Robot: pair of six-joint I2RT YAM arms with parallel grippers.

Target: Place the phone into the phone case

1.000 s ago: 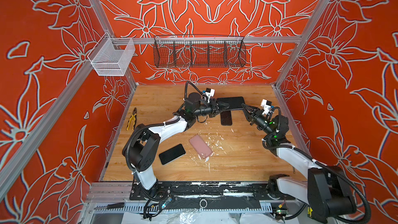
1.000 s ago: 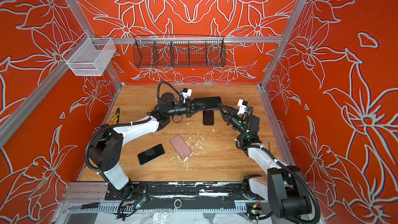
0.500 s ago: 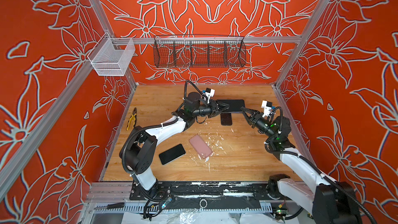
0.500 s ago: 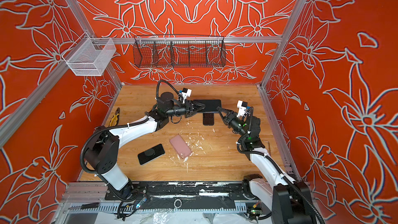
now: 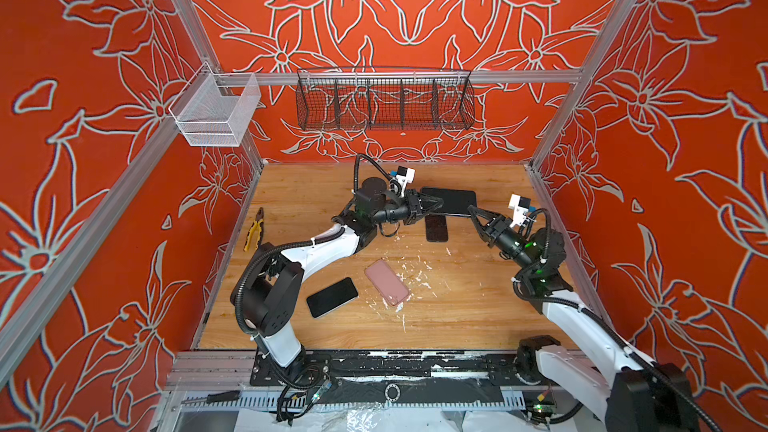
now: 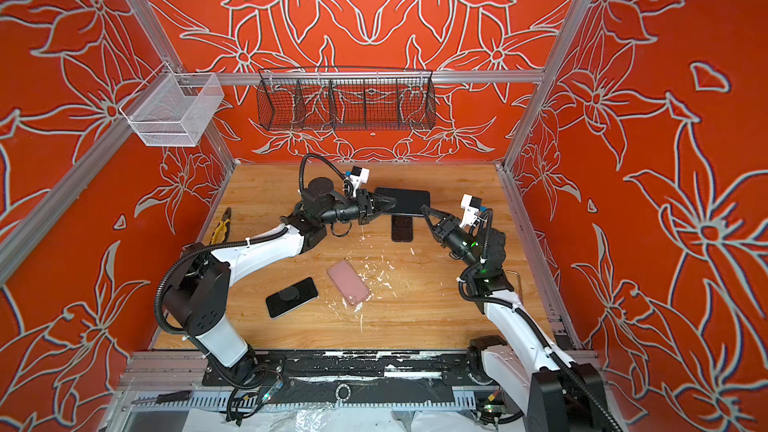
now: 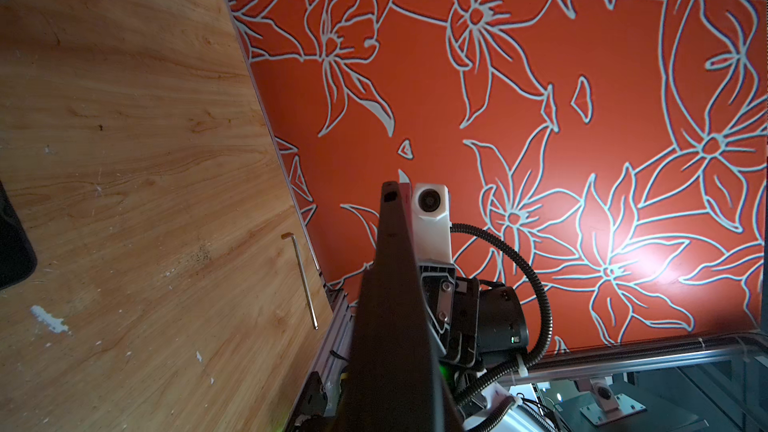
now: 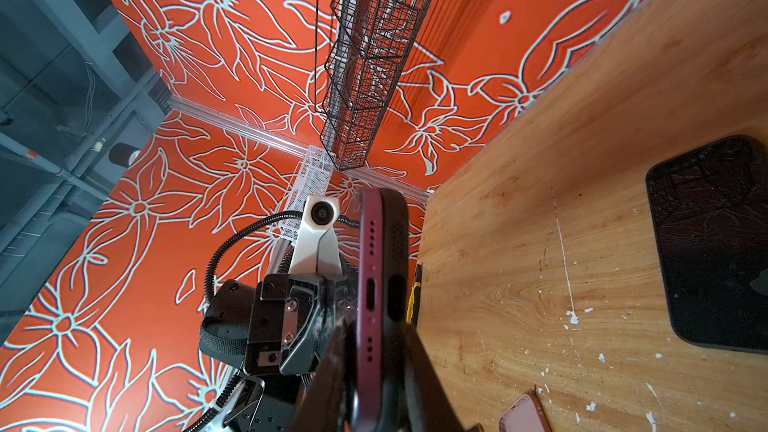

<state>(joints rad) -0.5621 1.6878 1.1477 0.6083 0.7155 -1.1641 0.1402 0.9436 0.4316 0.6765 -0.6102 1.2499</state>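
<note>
Maroon-edged smartphone point(image 8: 371, 284): held in the air over the back of the wooden tabletop point(image 5: 478, 292), pinched end to end between the two arms. The right wrist view shows it edge-on, with its port and speaker holes visible.
Black soft phone case point(image 8: 395, 238): pressed flat against the phone. Its port cut-out sits beside the phone's port rather than over it, so this end looks not yet seated.
Left gripper point(image 5: 435, 203): clamped on the short end of the pair nearer to it.
Right gripper point(image 5: 472, 209): fingers closed across phone and case together at the opposite short end.
Key relation: the pair's long axis runs about level from one gripper to the other, across the table. Each arm has one end. The coming move is probably a squeeze that pushes the phone's edge into the case lip at the right arm's end.
Beneath: a glossy black phone lies flat on the table just under the held pair. A pink case point(image 5: 387, 282) and a black phone with a round grip point(image 6: 291, 297) lie side by side, nearer the front.
Writing: no brand or label is legible.
</note>
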